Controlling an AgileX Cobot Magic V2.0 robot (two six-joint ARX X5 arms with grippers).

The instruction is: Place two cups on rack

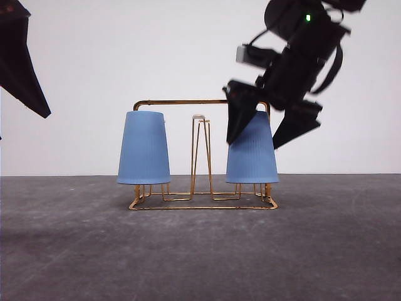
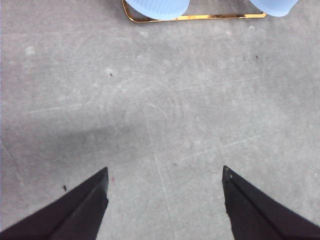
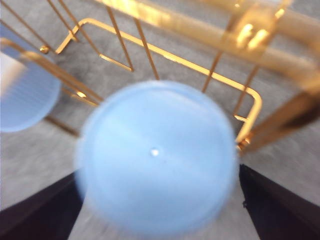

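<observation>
Both cups are sitting upside down on the rack (image 1: 202,153). The left cup (image 1: 143,148) hangs over a prong on the rack's left side, the right cup (image 1: 252,150) over one on the right side, and the tall middle prong (image 1: 199,118) with its white tip stands bare between them. Both cups' rims sit a bit above the rack's rectangular base, so you can see the wire legs poking out underneath.

The right end effector (image 1: 261,133) is spread open around the top of the right cup, one black finger in front of the cup's upper left edge and the other off its right side. Can't tell for sure if either finger is touching the cup. From the right wrist camera you look straight down on that cup's flat closed bottom (image 3: 156,156), kinda blurry, with a dark finger on each side and the gold wire frame (image 3: 200,60) behind it.

The left end effector (image 2: 165,172) is open too, holding nothing, well off to the left and away from the rack, hanging over the bare grey counter (image 2: 160,110). Its wrist camera catches the rack's base wire (image 2: 200,17) and the edges of both cups at the far side.
</observation>
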